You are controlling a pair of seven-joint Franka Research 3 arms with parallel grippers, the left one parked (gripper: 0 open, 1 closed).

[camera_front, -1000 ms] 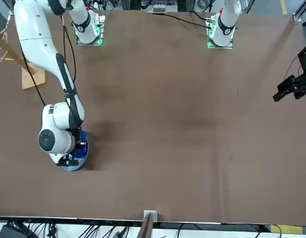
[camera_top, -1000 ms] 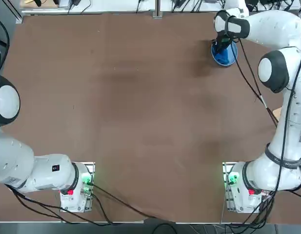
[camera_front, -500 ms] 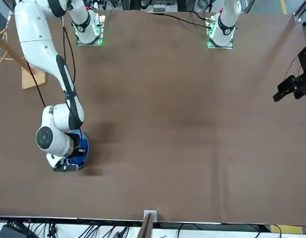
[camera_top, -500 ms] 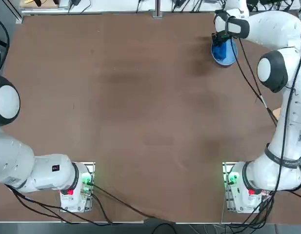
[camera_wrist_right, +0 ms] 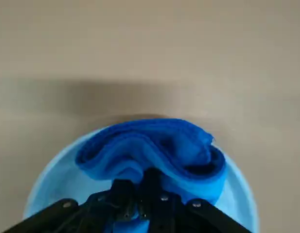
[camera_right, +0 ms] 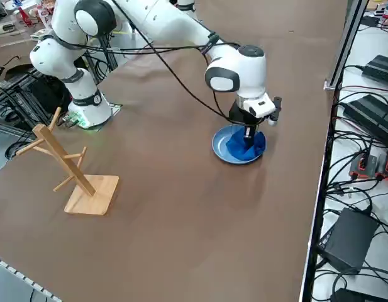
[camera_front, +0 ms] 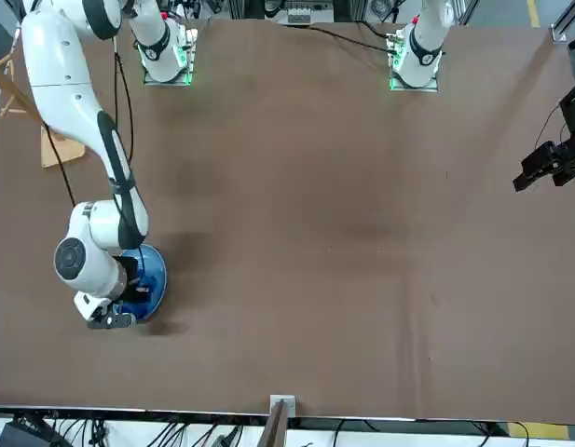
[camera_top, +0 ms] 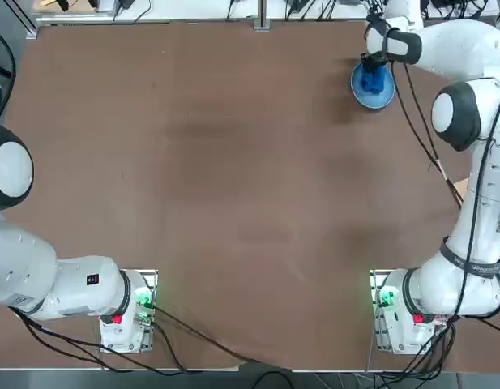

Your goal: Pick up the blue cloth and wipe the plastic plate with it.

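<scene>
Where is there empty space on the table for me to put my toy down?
The wide brown tabletop looks bare between the two arms, and so does the part nearer the front camera. It's crowded at the pale blue round plate: the right gripper is there, shut on the wrinkled royal-blue cloth.

The right arm (camera_top: 472, 178) has glossy white rounded shells with dark grey, nearly black bands and collars at its joints. White round caps (camera_top: 442, 113) sit in some dark joint rings. A thick black cable (camera_top: 476, 203) runs along its outside. Its mounting base (camera_top: 399, 312) shows a green light and a red patch. The gripper's fingers (camera_wrist_right: 121, 196) are black, with small silvery screws (camera_wrist_right: 196, 204).
</scene>
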